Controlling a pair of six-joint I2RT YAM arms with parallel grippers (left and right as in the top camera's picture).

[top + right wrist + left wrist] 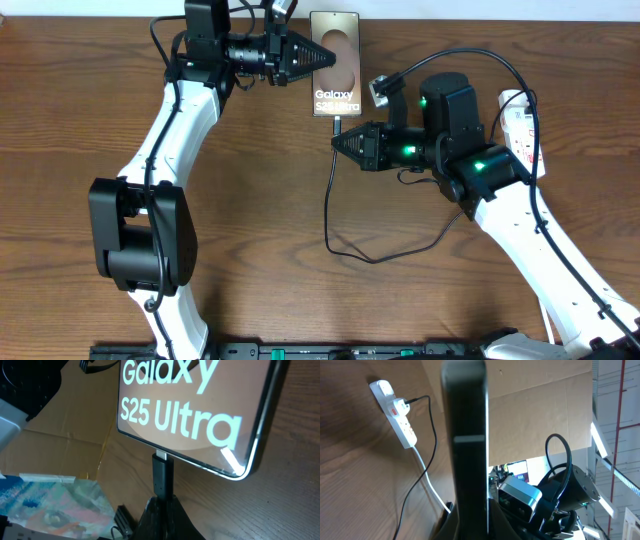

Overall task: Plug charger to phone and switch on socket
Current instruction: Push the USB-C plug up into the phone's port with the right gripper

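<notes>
Above the wood-grain table (260, 200) is held one flat, glossy bronze phone (345, 90) with rounded corners and white lettering, its left edge pinched by the left gripper (318, 58). The right gripper (338, 143) is pressed together on the small black plug tip (162, 472) of the single thin charger (328, 210), whose metal end meets the phone's lower edge, though how deep it sits cannot be made out. The one smooth white socket (395, 407), at the table's right edge, shows one red switch clearly and trails a white cord (427, 477); overhead the right arm hides most of it.
</notes>
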